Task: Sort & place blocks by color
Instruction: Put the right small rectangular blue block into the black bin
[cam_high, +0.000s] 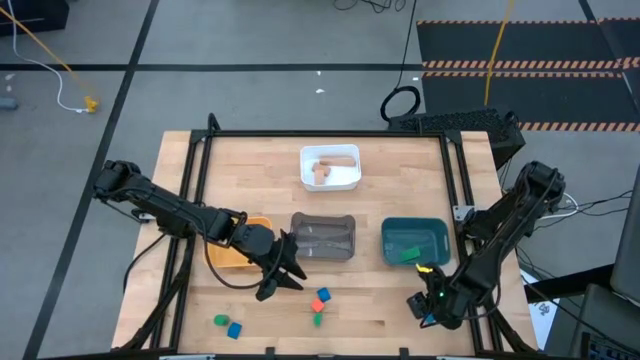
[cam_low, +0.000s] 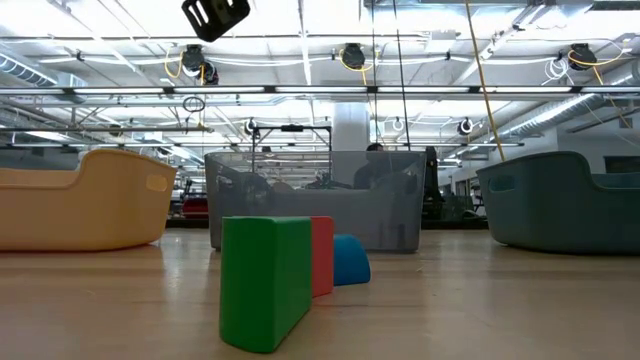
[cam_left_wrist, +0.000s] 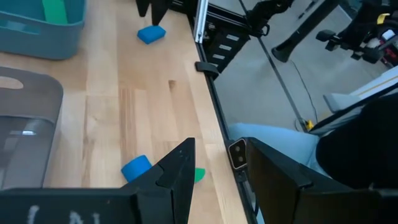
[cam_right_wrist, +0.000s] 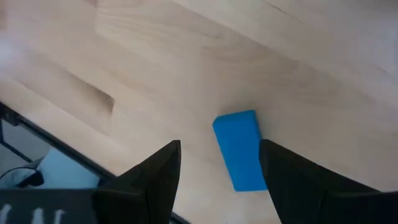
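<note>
Blocks scattered along the table's 6 o'clock edge.
Right gripper (cam_right_wrist: 217, 171) hovered, fingers apart, over a blue block (cam_right_wrist: 240, 149) at 5 o'clock; left gripper (cam_high: 285, 272), parted and empty, sat near center.

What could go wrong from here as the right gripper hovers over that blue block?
1. The blue block lies near the table edge, off-centre and angled between the right gripper's open fingers; a finger may nudge it toward the edge.
2. The left gripper hangs empty high up, behind and left of the red, blue and green cluster; descending, it could scatter them.
</note>
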